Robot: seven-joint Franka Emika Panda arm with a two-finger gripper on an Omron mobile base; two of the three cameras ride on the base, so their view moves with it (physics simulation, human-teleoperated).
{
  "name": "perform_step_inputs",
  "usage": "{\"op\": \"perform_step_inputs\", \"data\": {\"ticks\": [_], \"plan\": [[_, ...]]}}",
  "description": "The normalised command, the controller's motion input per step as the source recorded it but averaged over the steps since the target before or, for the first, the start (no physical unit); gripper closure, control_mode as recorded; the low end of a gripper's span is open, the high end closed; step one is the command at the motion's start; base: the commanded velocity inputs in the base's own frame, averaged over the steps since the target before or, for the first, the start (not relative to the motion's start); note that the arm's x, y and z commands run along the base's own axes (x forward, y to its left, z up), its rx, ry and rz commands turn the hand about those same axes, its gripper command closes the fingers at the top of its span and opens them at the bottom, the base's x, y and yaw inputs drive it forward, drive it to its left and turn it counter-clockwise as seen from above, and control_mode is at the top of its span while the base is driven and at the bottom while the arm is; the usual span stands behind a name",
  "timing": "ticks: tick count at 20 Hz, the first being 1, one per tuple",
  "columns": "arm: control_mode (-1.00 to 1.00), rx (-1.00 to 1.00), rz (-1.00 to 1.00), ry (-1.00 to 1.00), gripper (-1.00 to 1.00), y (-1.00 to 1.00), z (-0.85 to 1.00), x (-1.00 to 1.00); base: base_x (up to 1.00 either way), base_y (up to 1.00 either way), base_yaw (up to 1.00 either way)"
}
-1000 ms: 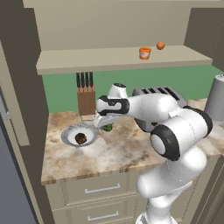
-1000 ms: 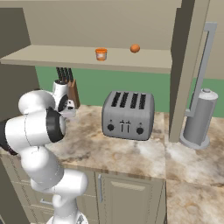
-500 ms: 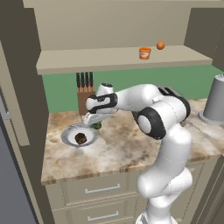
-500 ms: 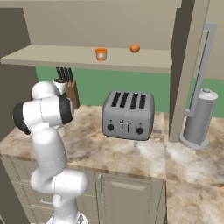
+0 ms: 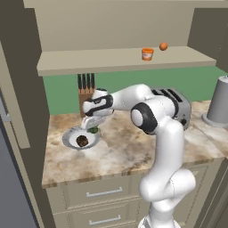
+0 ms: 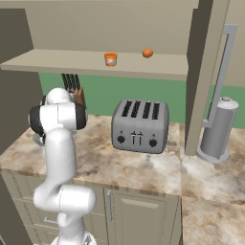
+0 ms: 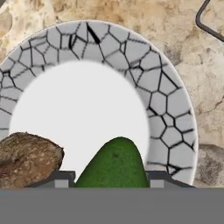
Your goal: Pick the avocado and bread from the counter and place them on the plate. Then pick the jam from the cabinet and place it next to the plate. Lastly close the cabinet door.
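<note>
Gripper [image 5: 92, 127] clamped on the avocado [image 5: 94, 129], held just above the plate [image 5: 71, 137]. In the hand view the avocado [image 7: 114, 164] sits between the two finger tips [image 7: 61, 178], one at each flank, and rises in front of the plate's white centre. The plate's crackle-patterned rim [image 7: 168, 105] curves round beyond it.

Bread [image 5: 82, 141] lies on the plate, below and to the left of the gripper in the left base view; apart from the avocado there. Hand view: bread [image 7: 27, 159] is at the lower left, just beside the avocado, contact not clear.

Counter [image 5: 129, 149] under the plate, marbled, extends to the right of the gripper. Knife block [image 5: 85, 89] stands behind the gripper, against the green wall. Toaster [image 6: 140, 125] is on the counter well to the right of the gripper, mostly behind the arm in the left base view.

Cabinet [image 5: 120, 60] open above the gripper. Jam [image 5: 147, 54] stands on its shelf, up and right of the gripper, with an orange ball [image 5: 163, 46] near it on the right.
</note>
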Motion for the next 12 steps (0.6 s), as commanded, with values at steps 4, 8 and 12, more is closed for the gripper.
{"op": "perform_step_inputs", "data": {"ticks": [4,8,12], "plan": [[-1.0,0.0,0.05,0.06,1.0,0.13,-0.33,0.23,0.0,0.0,0.0],[-1.0,0.0,0.01,0.03,1.0,0.14,-0.25,0.07,0.0,0.0,0.0],[-1.0,0.0,0.0,0.0,1.0,0.15,-0.16,0.0,0.0,0.0,0.0]]}}
